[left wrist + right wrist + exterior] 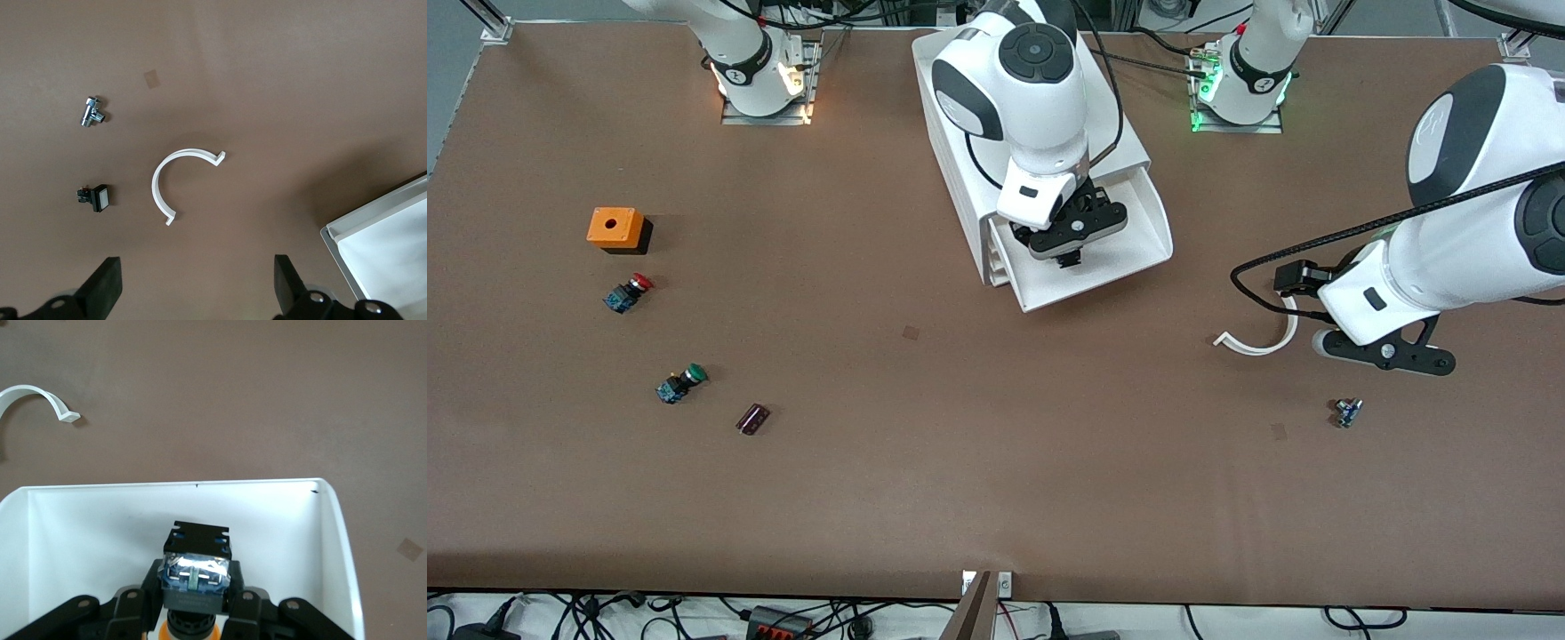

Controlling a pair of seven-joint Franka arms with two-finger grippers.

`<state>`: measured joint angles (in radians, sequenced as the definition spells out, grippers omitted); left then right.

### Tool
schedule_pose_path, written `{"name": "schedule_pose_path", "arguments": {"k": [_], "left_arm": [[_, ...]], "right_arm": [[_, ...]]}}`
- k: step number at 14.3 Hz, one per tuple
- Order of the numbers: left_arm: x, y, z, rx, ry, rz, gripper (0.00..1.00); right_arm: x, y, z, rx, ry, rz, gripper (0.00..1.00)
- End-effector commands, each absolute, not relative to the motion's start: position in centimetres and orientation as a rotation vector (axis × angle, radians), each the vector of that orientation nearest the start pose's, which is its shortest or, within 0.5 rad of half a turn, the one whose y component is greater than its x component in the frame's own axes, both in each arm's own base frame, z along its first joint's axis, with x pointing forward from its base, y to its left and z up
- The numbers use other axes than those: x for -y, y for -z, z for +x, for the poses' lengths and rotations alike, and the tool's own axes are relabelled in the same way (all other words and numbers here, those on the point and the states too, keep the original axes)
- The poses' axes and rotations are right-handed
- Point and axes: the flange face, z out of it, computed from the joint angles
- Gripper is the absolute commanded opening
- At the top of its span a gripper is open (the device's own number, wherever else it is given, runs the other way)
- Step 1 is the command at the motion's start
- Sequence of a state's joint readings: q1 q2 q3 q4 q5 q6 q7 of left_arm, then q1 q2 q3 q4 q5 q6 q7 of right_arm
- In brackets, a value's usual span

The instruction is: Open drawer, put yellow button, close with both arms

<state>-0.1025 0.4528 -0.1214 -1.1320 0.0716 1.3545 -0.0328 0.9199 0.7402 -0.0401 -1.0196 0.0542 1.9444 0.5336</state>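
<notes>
The white cabinet (960, 178) stands at the table's middle, near the robots' bases. Its top drawer (1138, 236) is pulled out toward the front camera. My right gripper (1069, 255) hangs over the open drawer, shut on the yellow button (195, 577). In the right wrist view the button's blue-grey body sits between the fingers (137, 603) with the orange cap below, over the drawer's white floor (87, 527). The hand hides most of the button in the front view. My left gripper (1387, 356) is open and empty over bare table toward the left arm's end, its fingers (107, 287) wide apart.
A white curved clip (1258, 342) lies beside the left gripper, with a small metal fitting (1347, 412) nearer the camera and a small black part (95, 197). Toward the right arm's end lie an orange box (615, 228), a red button (628, 292), a green button (681, 383) and a dark cylinder (752, 419).
</notes>
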Motion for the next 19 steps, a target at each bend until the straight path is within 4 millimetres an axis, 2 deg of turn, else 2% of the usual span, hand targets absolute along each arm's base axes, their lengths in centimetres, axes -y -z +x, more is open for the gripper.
{"name": "schedule_pose_path", "arguments": {"k": [1,7,10,11,12,13,15,19], "left_arm": [[12.0,-53.9,64.8,-0.251,-0.333,-3.084,1.00],[11.9,-53.9,64.8,-0.251,-0.333,-3.084,1.00],[12.0,-54.0,64.8,-0.248,-0.330,-3.085,1.00],[11.9,-54.0,64.8,-0.246,-0.330,-3.084,1.00],[12.0,-54.0,64.8,-0.248,-0.330,-3.085,1.00],[12.0,-54.0,64.8,-0.251,-0.330,-3.085,1.00],[12.0,-54.0,64.8,-0.248,-0.330,-3.085,1.00],[12.3,-53.9,64.8,-0.246,-0.331,-3.087,1.00]], "right_arm": [[-61.5,-42.8,47.7,0.475,0.210,-2.955,0.00],[-62.1,-40.8,47.7,0.477,0.204,-2.958,0.00],[-62.3,-40.8,47.5,0.479,0.197,-2.953,0.00],[-62.2,-40.7,47.4,0.477,0.186,-2.959,0.14],[-62.1,-41.0,47.5,0.463,0.192,-2.961,0.95],[-62.0,-40.9,47.5,0.454,0.190,-2.970,1.00],[-61.8,-41.7,47.6,0.431,0.191,-2.974,1.00],[-59.9,-46.2,49.3,0.376,0.215,-2.980,1.00]]}}
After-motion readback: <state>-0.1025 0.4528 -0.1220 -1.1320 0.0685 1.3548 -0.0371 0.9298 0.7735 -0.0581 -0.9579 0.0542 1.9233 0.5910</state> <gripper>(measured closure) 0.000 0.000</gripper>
